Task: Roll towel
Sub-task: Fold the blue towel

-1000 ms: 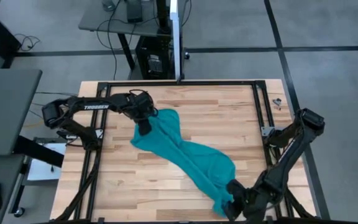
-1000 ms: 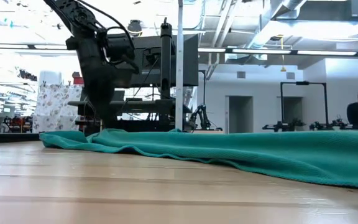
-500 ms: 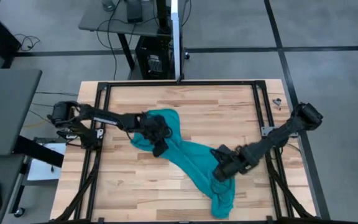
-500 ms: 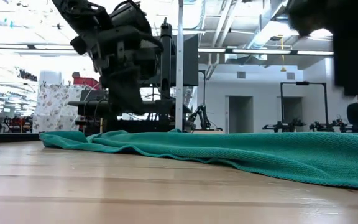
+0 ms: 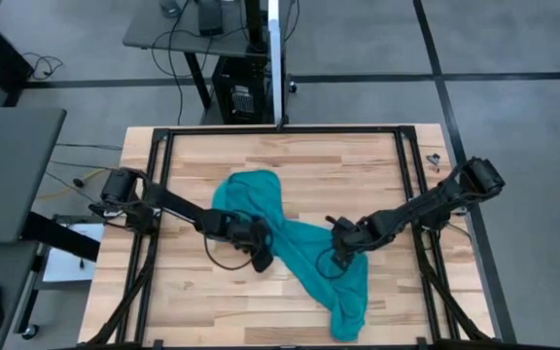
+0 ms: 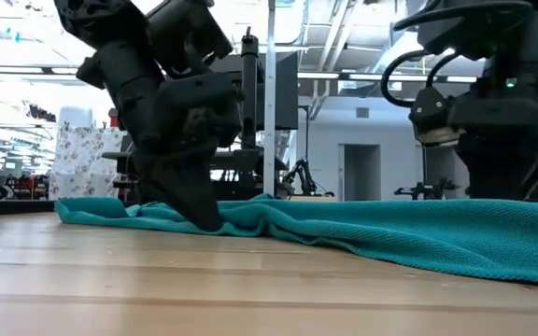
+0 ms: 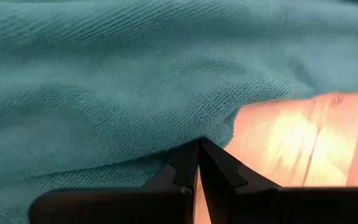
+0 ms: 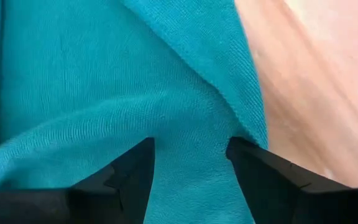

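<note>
Seen from above, the towel [image 5: 295, 248] lies crumpled in a long diagonal band across the table [image 5: 358, 165], with the left gripper [image 5: 259, 259] at its left edge and the right gripper [image 5: 339, 253] over its middle, both about equally near. At table height it sags flat under them. Only the wrist views settle the fingers: left pressed together at the hem, right spread above the cloth, holding nothing.

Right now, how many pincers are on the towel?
2. Left pincer, shut, sits at the edge of the towel near the table's middle. Right pincer, open, is over the towel's middle, further right. None hidden.
</note>
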Available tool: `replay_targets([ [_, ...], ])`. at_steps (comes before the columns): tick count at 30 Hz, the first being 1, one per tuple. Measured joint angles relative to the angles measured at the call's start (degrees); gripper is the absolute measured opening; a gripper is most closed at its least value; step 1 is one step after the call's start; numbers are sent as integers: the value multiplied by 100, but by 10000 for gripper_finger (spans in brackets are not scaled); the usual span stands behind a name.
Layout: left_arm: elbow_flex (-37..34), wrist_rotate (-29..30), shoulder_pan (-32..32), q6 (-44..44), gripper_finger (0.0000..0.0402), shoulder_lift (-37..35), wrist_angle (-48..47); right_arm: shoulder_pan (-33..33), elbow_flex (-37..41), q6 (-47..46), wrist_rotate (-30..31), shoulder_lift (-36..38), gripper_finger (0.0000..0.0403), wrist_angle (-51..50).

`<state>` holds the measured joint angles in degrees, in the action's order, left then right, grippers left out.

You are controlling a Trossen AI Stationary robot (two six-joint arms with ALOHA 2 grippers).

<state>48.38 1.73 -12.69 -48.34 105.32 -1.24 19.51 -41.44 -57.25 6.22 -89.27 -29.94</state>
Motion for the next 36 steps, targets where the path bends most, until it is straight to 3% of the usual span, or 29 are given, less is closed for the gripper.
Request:
replay_targets([
  [9,-17,-99,-995,-778,1,-229,-673,34,80,33,449,187,207,-2074],
  [17,-75,-324,-1597,-1395,1,-1044,-2106,15,23,37,417,874,207,-2261],
  [22,-72,-79,-1543,-1708,1,-1947,-2408,-55,-404,550,415,1272,207,-1608],
  [28,-83,642,-1487,-1837,1,-2543,-3297,-476,-650,1235,408,1162,207,298],
  [32,-304,723,-1343,-1887,1,-2454,-2841,-1078,-762,1484,-55,544,207,1323],
  [36,-600,733,-1218,-1812,1,-2069,-1381,-1544,-1025,1708,-874,-325,207,2237],
])
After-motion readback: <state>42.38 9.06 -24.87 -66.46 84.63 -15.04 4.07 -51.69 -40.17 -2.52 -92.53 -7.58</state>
